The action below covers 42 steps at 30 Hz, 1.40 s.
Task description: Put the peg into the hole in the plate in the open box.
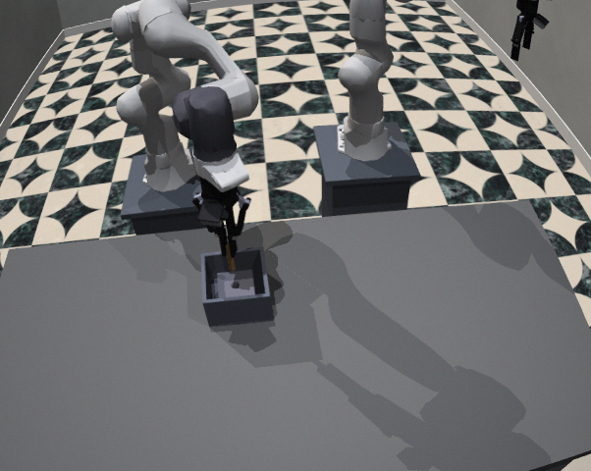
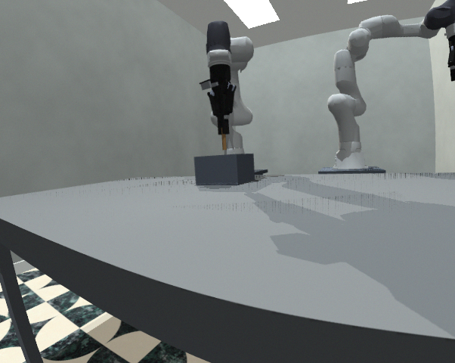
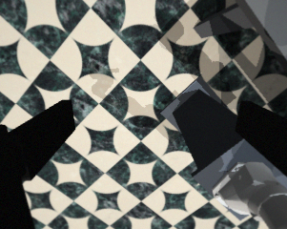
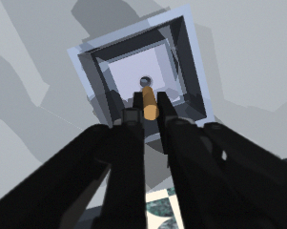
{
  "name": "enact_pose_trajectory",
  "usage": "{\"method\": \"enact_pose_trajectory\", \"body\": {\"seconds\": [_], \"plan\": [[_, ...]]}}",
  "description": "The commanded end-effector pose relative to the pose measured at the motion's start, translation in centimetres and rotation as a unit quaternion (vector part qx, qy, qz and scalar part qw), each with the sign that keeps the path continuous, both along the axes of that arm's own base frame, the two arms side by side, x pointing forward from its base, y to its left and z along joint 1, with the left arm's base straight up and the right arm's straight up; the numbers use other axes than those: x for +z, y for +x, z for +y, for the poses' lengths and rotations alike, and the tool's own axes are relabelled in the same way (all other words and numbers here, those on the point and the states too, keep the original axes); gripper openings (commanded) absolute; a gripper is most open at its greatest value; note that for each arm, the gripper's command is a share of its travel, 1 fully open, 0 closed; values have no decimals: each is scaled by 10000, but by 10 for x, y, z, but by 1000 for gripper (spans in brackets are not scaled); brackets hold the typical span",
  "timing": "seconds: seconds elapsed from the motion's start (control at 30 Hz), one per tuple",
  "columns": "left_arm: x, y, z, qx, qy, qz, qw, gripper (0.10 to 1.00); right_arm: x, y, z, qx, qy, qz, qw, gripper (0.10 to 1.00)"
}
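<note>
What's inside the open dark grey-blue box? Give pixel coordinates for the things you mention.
Open dark grey-blue box (image 1: 239, 312) (image 2: 216, 170) (image 4: 200, 62): pale plate (image 1: 247, 289) (image 4: 126, 76) with one round hole, unfilled. Orange cylindrical peg (image 1: 231, 261) (image 2: 224, 141) (image 4: 150, 105) and black end effector hide some floor.

From here I see a broad grey table (image 1: 134, 385) (image 2: 181, 242), and on its top sits the open box (image 1: 240, 311) (image 2: 216, 169) (image 4: 197, 62), dark blue-grey, near one long edge.

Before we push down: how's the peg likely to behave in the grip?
Probably stiff: the peg looks straight and solid. It may pivot, since only the right gripper pinches it. Looks round, so likely to roll if dropped.
</note>
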<state>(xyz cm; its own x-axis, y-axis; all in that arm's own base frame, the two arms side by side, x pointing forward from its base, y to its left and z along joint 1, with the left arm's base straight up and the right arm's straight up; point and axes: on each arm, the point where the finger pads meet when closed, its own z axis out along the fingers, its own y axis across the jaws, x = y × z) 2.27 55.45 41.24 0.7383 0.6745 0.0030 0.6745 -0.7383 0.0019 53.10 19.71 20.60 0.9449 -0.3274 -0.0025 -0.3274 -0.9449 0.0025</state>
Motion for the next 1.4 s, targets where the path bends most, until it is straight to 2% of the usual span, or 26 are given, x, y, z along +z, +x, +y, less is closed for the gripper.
{"method": "enact_pose_trajectory", "body": {"seconds": [0.0,0.43,0.73,1.23,1.37], "plan": [[1,-1,0,30,-3,18,10000,1000,1,1,0,27,7,-16,10000,99],[1,-1,0,30,-3,18,10000,1000,1,2,0,28,8,-16,10000,99],[1,-1,0,30,-3,18,10000,1000,-5,2,0,28,8,-16,10000,99],[1,-1,0,30,-3,18,10000,1000,-40,2,0,28,8,-16,10000,99],[1,-1,0,30,-3,18,10000,1000,-44,2,0,28,8,-16,10000,99]]}}
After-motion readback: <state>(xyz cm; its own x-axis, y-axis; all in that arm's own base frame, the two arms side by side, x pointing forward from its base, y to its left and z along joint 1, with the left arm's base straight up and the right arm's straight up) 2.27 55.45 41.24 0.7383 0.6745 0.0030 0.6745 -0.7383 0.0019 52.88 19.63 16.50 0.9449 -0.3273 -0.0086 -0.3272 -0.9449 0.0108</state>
